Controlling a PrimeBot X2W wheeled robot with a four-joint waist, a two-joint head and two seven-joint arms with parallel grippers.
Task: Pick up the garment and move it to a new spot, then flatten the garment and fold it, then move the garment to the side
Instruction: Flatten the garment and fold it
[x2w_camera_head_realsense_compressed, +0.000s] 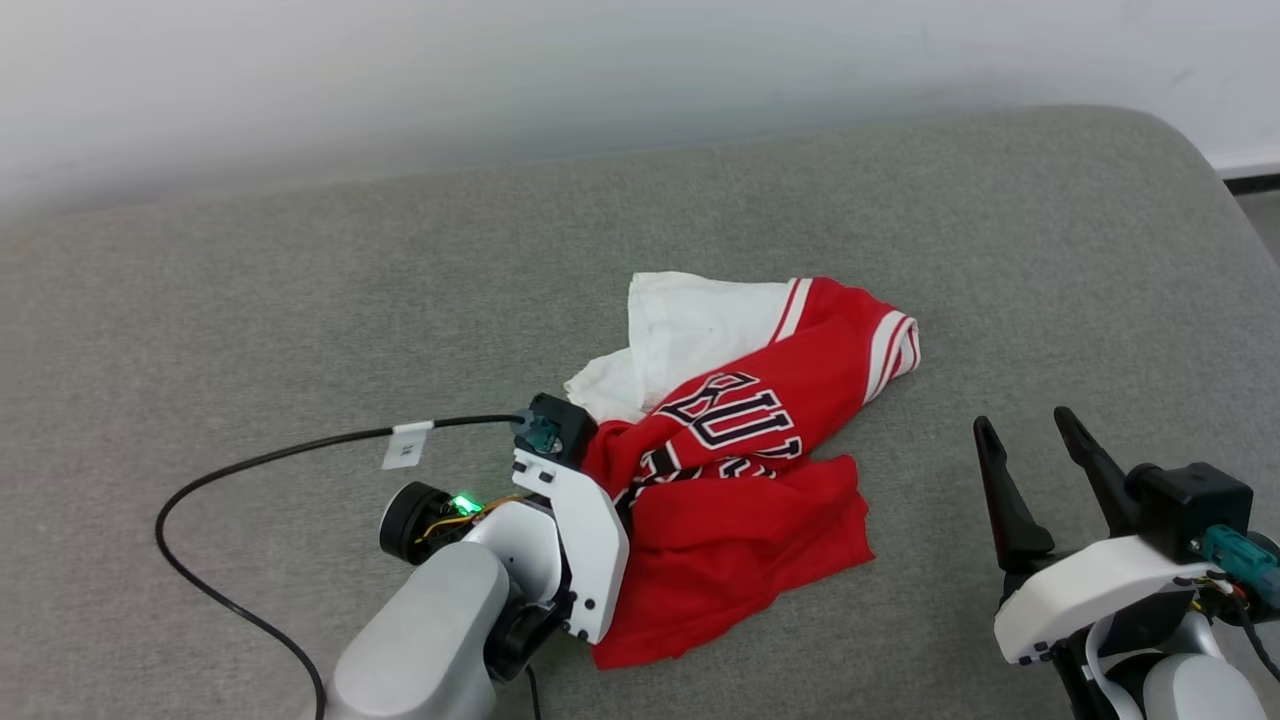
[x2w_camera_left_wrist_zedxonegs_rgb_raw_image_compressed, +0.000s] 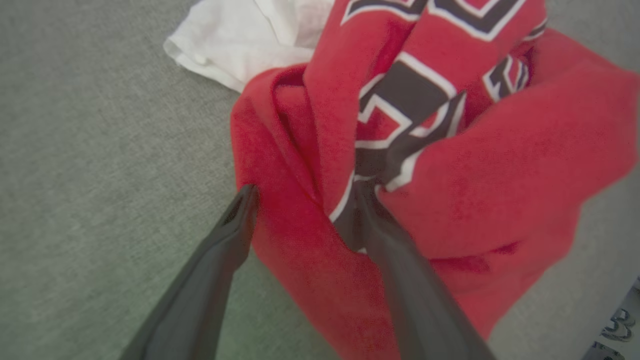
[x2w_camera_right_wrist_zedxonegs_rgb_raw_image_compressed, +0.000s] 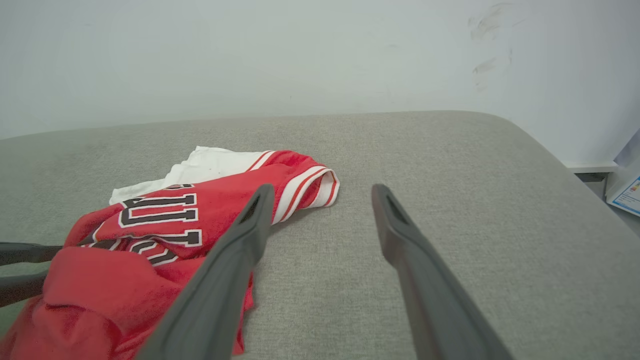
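Observation:
The garment (x2w_camera_head_realsense_compressed: 740, 480) lies crumpled in a heap on the grey cushion, red body up with black white-outlined letters, a white sleeve at the back and striped trim at its right. My left gripper (x2w_camera_left_wrist_zedxonegs_rgb_raw_image_compressed: 305, 192) is down at the heap's left edge, open, its two fingers straddling a raised red fold of the garment (x2w_camera_left_wrist_zedxonegs_rgb_raw_image_compressed: 500, 175); one fingertip rests on the lettering, the other at the cloth's edge. My right gripper (x2w_camera_head_realsense_compressed: 1025, 420) stands open to the right of the heap, apart from it, nothing between its fingers. In the right wrist view the garment (x2w_camera_right_wrist_zedxonegs_rgb_raw_image_compressed: 150, 220) lies left of that gripper (x2w_camera_right_wrist_zedxonegs_rgb_raw_image_compressed: 322, 190).
The grey padded surface (x2w_camera_head_realsense_compressed: 300, 300) runs back to a pale wall (x2w_camera_head_realsense_compressed: 600, 70) and rounds off at the right corner (x2w_camera_head_realsense_compressed: 1190, 150). A black cable (x2w_camera_head_realsense_compressed: 250, 465) with a white tag loops left of my left wrist. Papers (x2w_camera_right_wrist_zedxonegs_rgb_raw_image_compressed: 625, 195) lie beyond the right edge.

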